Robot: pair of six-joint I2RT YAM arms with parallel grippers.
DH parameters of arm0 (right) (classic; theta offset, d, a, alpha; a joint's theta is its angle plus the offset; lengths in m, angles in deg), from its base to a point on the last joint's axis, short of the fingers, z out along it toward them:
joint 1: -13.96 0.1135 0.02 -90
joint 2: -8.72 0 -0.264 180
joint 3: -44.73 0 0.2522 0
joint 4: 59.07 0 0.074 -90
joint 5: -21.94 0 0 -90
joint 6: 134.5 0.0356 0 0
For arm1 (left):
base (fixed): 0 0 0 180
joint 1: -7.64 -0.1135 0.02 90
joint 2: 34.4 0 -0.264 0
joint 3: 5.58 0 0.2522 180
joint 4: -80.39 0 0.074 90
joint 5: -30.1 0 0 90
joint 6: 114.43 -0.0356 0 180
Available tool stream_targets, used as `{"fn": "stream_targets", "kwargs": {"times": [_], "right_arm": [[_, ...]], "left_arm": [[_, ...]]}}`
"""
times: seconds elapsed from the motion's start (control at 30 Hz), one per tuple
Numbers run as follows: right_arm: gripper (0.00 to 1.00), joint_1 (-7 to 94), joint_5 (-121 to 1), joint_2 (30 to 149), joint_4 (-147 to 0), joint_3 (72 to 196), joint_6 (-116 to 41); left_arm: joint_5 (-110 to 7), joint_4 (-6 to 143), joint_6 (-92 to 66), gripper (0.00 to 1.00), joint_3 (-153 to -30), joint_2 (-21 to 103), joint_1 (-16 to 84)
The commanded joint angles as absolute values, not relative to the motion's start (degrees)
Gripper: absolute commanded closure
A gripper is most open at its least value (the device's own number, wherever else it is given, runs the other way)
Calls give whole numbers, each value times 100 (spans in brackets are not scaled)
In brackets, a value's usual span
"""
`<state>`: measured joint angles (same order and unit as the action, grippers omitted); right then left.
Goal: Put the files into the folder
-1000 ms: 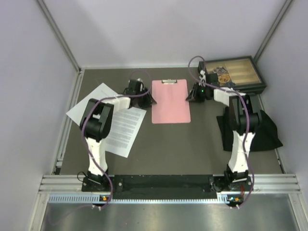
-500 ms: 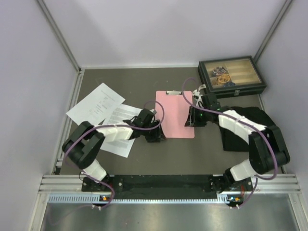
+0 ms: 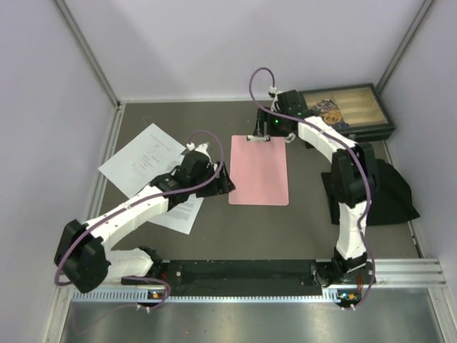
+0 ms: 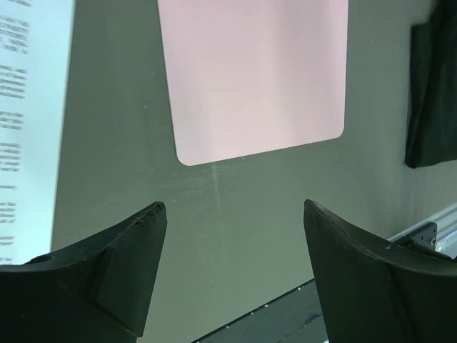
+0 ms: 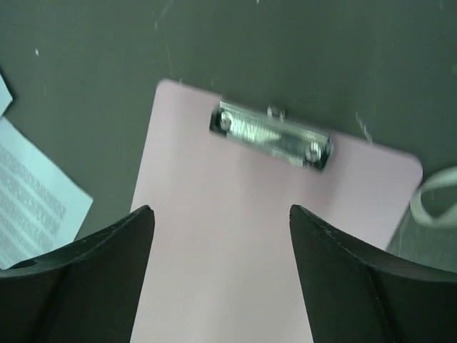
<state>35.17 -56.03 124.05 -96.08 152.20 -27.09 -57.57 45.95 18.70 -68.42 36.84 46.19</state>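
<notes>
The pink folder (image 3: 258, 171) lies flat mid-table, its metal clip (image 3: 258, 138) at the far short edge. My left gripper (image 3: 223, 184) hovers open by the folder's near left corner, with only bare table between its fingers; the wrist view has the folder (image 4: 257, 71) ahead of the fingertips (image 4: 143, 221). My right gripper (image 3: 264, 133) is open above the clip end, over the pink board (image 5: 228, 243) just short of the clip (image 5: 271, 136). The files lie left of the folder: the sparse sheet (image 3: 143, 156) and the dense text sheet (image 3: 180, 212), partly under the left arm.
A dark glass-lidded box (image 3: 343, 111) stands at the far right. A black cloth (image 3: 389, 189) lies beside the right arm. Grey walls close in both sides, and a metal rail (image 3: 250, 275) runs along the near edge.
Both grippers have opened. The right arm swung from the folder's right edge to its clip end. The left arm drew back and lifted beside the near left corner. The folder slid nearer earlier, then stayed.
</notes>
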Motion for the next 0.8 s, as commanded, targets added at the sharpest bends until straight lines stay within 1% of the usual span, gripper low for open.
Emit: {"fn": "stream_targets", "kwargs": {"times": [0.0,0.03,0.07,0.1,0.13,0.17,0.23,0.4,0.5,0.6,0.77], "right_arm": [[22,3496,-5541,13236,-9647,16604,-3113],[21,3496,-5497,13629,-9752,16859,-3218],[21,3496,-5462,13825,-9849,17401,-3420],[21,3496,-5453,14053,-9971,17702,-3500],[21,3496,-5435,14438,-10303,18288,-3562],[21,3488,-5400,14616,-10420,18512,-3667],[21,3479,-5356,14802,-10483,18733,-3738],[23,3453,-5154,14697,-10131,18260,-3720],[24,3435,-5048,14758,-10210,18206,-3738],[25,3426,-5074,14741,-10219,18101,-3729],[25,3347,-4960,14653,-10096,17671,-3598]], "left_arm": [[-6017,4457,1670,17,-6540,3161,4535],[-5964,4605,1722,18,-6479,3178,4535],[-5563,4720,1749,18,-6365,3291,4535],[-5402,4869,1775,17,-6303,3362,4535],[-5227,5010,1801,18,-6233,3467,4535],[-4868,5185,1819,17,-6232,3712,4535],[-4655,5274,1933,16,-6285,3994,4552],[-4198,5950,2056,21,-6276,4741,4666],[-4030,6284,2188,24,-6372,5172,4772],[-4038,6530,2337,27,-6557,5629,4834],[-4152,6619,2443,30,-6830,6271,4834]]}}
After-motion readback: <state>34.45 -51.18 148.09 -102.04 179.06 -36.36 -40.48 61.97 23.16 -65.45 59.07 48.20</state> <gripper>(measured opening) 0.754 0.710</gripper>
